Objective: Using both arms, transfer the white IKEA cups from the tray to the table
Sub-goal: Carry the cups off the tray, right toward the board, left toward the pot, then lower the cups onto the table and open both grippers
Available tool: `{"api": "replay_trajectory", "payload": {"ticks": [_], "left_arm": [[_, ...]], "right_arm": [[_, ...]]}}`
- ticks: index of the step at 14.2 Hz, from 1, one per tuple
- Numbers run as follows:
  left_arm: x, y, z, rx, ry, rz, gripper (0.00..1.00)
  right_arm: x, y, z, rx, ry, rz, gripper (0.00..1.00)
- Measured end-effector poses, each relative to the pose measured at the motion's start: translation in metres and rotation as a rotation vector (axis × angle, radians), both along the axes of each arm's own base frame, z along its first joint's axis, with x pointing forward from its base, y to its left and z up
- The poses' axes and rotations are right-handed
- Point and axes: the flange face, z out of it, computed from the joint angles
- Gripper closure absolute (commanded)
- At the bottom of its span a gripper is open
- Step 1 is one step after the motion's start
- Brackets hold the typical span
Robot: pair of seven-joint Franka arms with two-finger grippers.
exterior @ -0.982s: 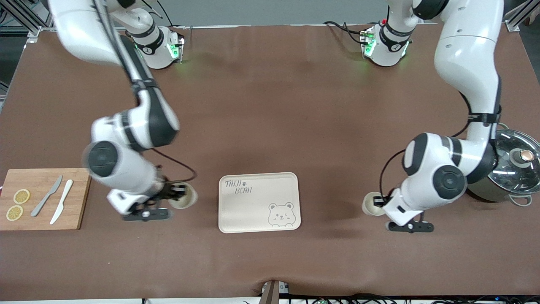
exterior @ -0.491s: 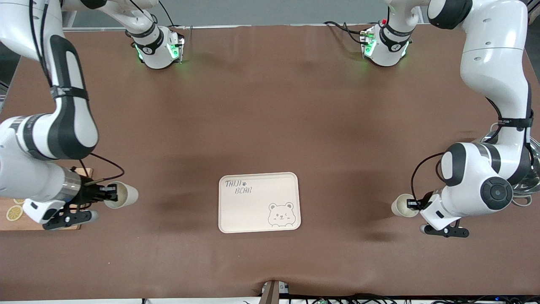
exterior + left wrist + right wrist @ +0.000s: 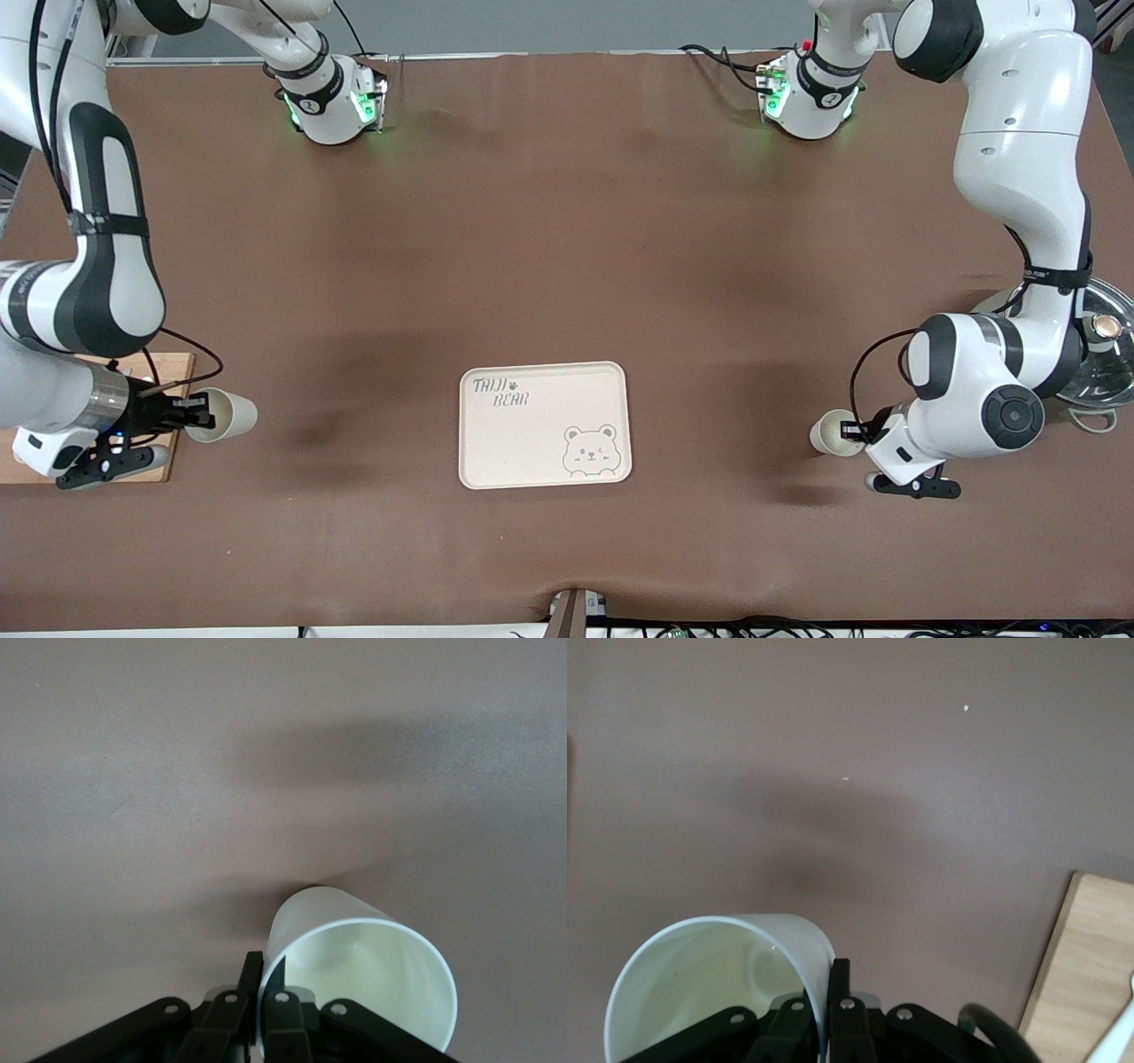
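My right gripper (image 3: 193,415) is shut on the rim wall of one white cup (image 3: 226,415). It holds the cup tilted on its side in the air, over the table beside the cutting board. In the right wrist view the fingers (image 3: 840,979) pinch the cup (image 3: 718,979) wall, one inside and one outside. My left gripper (image 3: 849,431) is shut on the rim wall of the other white cup (image 3: 828,434), tilted, over the table between the tray and the pot. The left wrist view shows that gripper (image 3: 266,979) clamped on its cup (image 3: 363,970).
The cream bear tray (image 3: 542,372) lies on the brown table between the two cups. A wooden cutting board (image 3: 168,368), also in the right wrist view (image 3: 1090,974), lies at the right arm's end. A pot with a glass lid (image 3: 1099,354) stands at the left arm's end.
Both arms have carried their cups away from the tray. The right cup went far toward the cutting board. The left cup went toward the pot, then came back slightly.
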Motion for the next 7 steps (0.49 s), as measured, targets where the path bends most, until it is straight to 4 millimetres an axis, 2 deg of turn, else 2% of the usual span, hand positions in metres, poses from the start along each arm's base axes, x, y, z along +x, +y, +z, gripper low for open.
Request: {"api": "replay_trajectory", "payload": {"ticks": [1, 3, 4, 5, 7], "left_arm": [[0.001, 0.000, 0.000, -0.001, -0.005, 0.001, 0.79], [0.002, 0.000, 0.000, -0.002, -0.016, 0.001, 0.63], [0.002, 0.000, 0.000, -0.002, -0.019, 0.002, 0.36], [0.002, 0.000, 0.000, -0.002, -0.020, 0.002, 0.00], [0.003, 0.000, -0.001, -0.003, -0.023, 0.001, 0.00]], "right_arm": [[0.003, -0.004, -0.014, -0.002, -0.015, 0.009, 1.00], [0.009, -0.014, -0.040, -0.008, -0.039, 0.018, 1.00], [0.010, -0.018, -0.051, -0.009, -0.045, 0.021, 1.00], [0.011, -0.020, -0.059, -0.011, -0.048, 0.021, 1.00], [0.014, -0.021, -0.069, -0.013, -0.061, 0.020, 1.00]]}}
